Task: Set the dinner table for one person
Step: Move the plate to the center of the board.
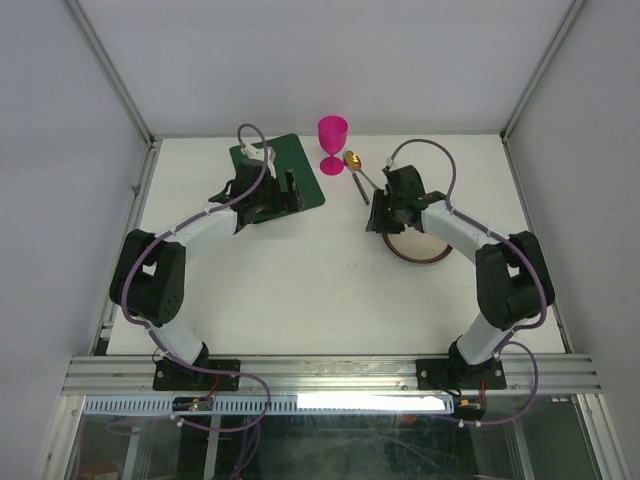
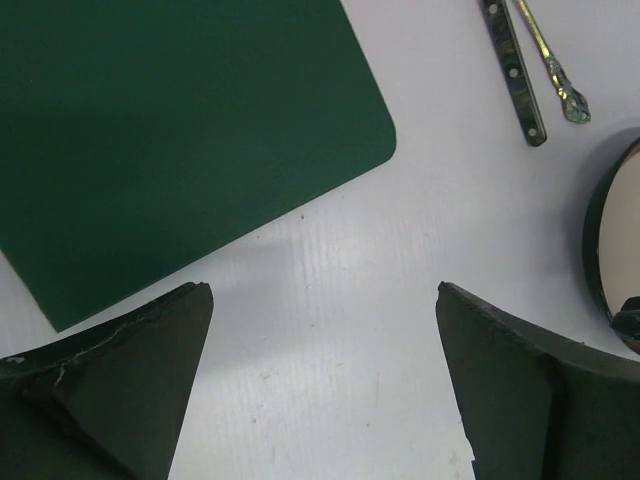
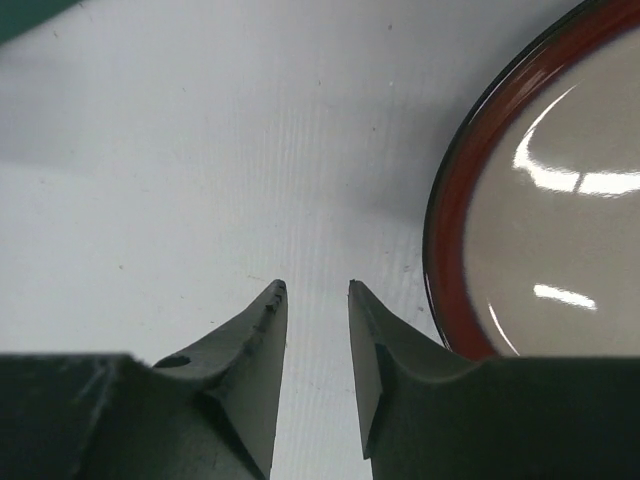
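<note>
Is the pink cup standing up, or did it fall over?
Standing up. The pink goblet rests on its round foot on the dinner table, stem vertical, rim on top, beside the green placemat.

Plain pale panels (image 1: 330, 60) close in the white surface (image 1: 300, 290) at the back and on both sides, with slanting aluminium posts (image 1: 110, 70) at the corners. An aluminium rail (image 1: 330, 372) runs along the near edge, and a bright light strip (image 1: 370, 402) glows just beneath it.

Matt dinner table (image 1: 300, 290), matt green placemat (image 2: 150, 130), glossy plate (image 3: 560, 200), pink plastic goblet (image 1: 333, 143), shiny metal spoon (image 1: 352, 159)
</note>
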